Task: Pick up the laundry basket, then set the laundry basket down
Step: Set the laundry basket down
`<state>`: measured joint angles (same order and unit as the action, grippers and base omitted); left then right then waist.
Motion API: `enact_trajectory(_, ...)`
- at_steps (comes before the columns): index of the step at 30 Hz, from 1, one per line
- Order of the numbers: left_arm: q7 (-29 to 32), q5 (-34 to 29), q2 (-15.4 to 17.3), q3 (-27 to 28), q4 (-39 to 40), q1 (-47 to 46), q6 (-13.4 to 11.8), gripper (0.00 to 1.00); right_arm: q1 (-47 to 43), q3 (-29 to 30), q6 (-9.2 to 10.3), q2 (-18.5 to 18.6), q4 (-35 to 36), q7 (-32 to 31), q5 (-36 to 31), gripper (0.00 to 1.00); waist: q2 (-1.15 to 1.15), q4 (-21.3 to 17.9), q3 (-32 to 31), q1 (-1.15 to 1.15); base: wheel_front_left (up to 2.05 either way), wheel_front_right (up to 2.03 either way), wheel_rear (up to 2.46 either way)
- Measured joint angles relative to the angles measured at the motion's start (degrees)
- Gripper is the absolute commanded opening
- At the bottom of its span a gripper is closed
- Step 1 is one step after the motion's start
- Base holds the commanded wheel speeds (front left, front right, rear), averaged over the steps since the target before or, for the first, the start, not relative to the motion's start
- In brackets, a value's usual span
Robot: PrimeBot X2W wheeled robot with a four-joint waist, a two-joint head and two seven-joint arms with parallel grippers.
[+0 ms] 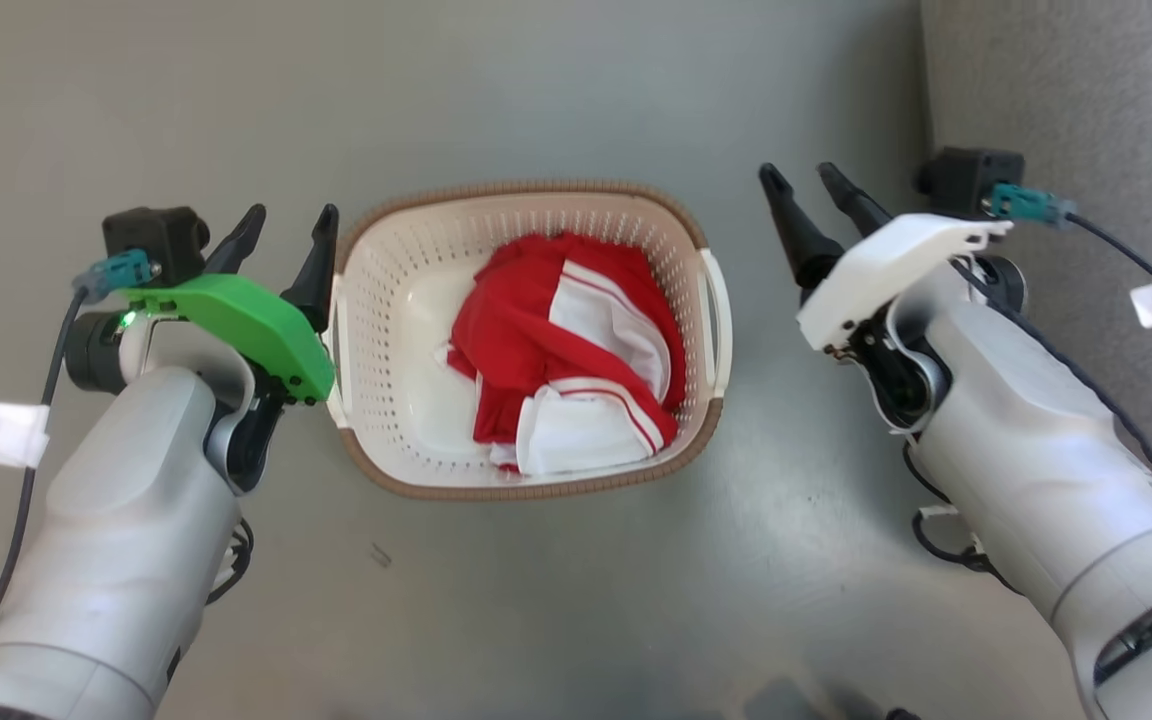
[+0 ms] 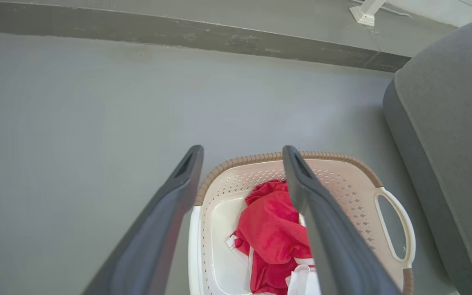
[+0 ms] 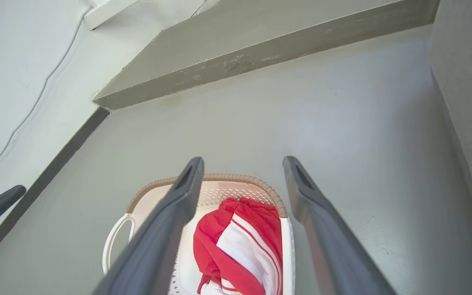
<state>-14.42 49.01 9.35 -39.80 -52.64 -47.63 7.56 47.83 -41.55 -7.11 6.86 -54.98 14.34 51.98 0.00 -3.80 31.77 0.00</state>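
Laundry basket [image 1: 376, 300] down on the grey floor [image 1: 556, 600], between the two sets of jaws. Left gripper [image 1: 292, 212]: jaws spread and empty, inner finger just beside the basket's rim, contact unclear. Right gripper [image 1: 797, 172]: jaws spread and empty, apart from the white handle [image 1: 724, 310]. Inside the basket, crumpled red-and-white garment [image 1: 556, 330]. Outward of the right jaws, grey upholstery [image 1: 1066, 90].

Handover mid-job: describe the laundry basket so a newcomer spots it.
On the grey floor, beside the grey upholstered seat, a rounded cream perforated plastic laundry basket sits between the left gripper and right gripper. Its brown woven-look rim and red-and-white clothing inside stand out.
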Motion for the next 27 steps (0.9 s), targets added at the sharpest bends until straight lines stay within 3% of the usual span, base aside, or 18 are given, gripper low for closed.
enact_trajectory(23,0.0,-8.7,0.6,14.4,15.2,18.5,0.0,1.0,-16.9,12.9,0.08,2.3,12.5,0.0,-9.9,1.0,0.0,1.4,-18.1,0.0,0.0,0.0,0.0)
enact_trajectory(27,0.0,-11.1,0.5,17.2,18.4,22.4,-0.3,1.0,-20.9,15.2,0.97,2.1,14.7,0.0,-11.5,1.0,0.0,1.7,-21.3,0.0,0.0,0.0,0.0)
